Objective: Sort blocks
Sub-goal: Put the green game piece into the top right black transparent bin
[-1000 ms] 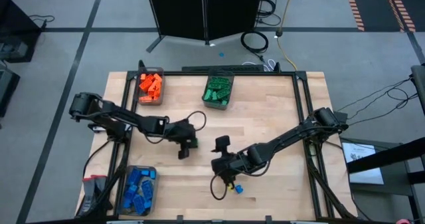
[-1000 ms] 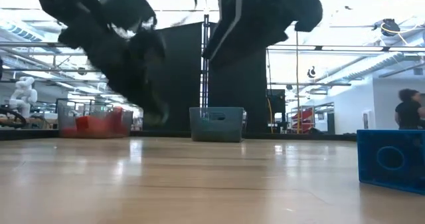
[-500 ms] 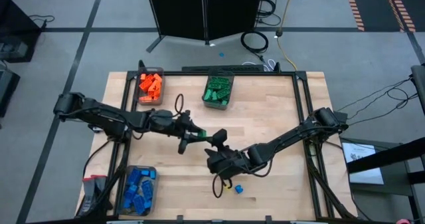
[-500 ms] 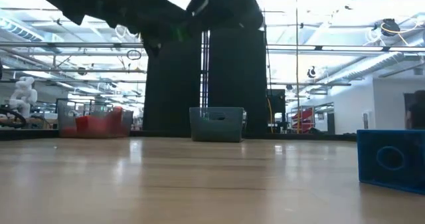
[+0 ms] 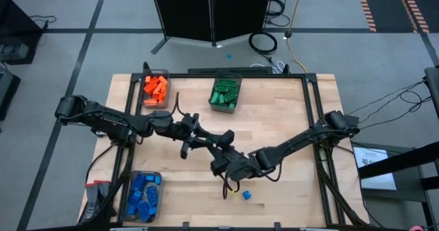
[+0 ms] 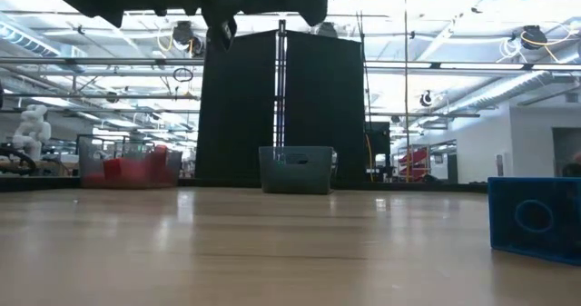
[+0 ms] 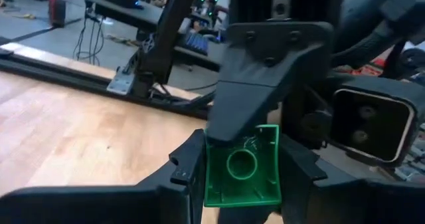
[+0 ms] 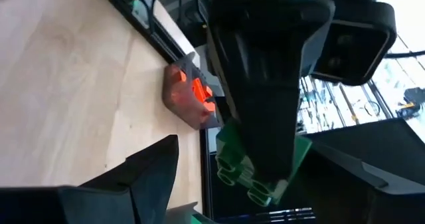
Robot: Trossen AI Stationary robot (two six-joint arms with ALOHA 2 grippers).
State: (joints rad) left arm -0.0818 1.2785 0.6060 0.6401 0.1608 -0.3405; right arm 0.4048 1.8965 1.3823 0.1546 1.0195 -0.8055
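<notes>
On the wooden table (image 5: 274, 114), orange, green and blue bins already hold most blocks. The left gripper (image 7: 240, 177), mid-table, clamps a green block (image 7: 242, 167); the right gripper (image 5: 221, 143) meets it with jaws apart, and one blue block (image 5: 245, 195) remains loose

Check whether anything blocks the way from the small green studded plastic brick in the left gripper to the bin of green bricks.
Nothing on the wooden table blocks it, but the open right gripper crowds the green brick that the left gripper holds, short of the green-brick bin.
</notes>
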